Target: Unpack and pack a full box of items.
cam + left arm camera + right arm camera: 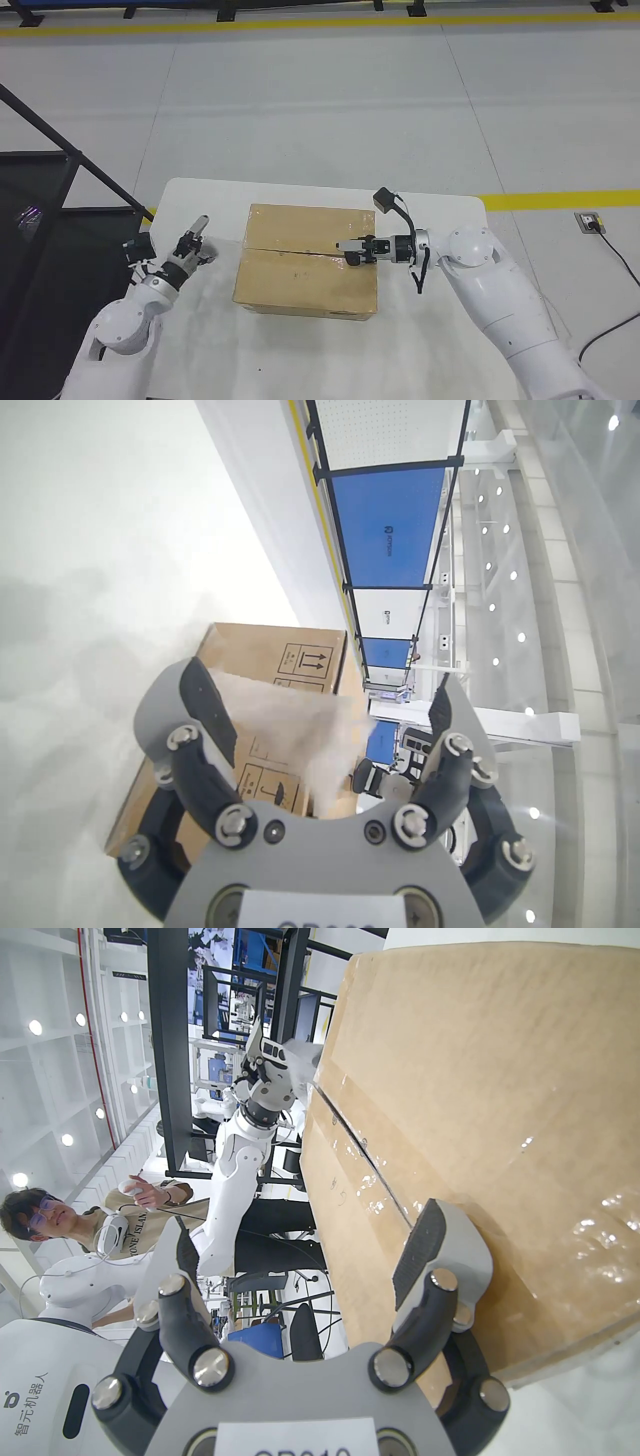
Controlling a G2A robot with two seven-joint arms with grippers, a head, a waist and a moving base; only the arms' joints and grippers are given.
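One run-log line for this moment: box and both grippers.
box: flaps shut, glossy tape along seam, on table | right gripper: open, over top seam | left gripper: open, beside box, apart

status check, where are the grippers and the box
Left gripper open, beside the box. Right gripper open, over the box top. Box shut. Whitish strip at left gripper.

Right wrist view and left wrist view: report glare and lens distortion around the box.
Right wrist view: bright glare spots sit on the clear tape along the top seam of the box, and the box edges bow into curves from the wide lens. Left wrist view: the box looks matte, with no glare; the ceiling lights beyond show as small bright flares. Top view: the box top is evenly lit.
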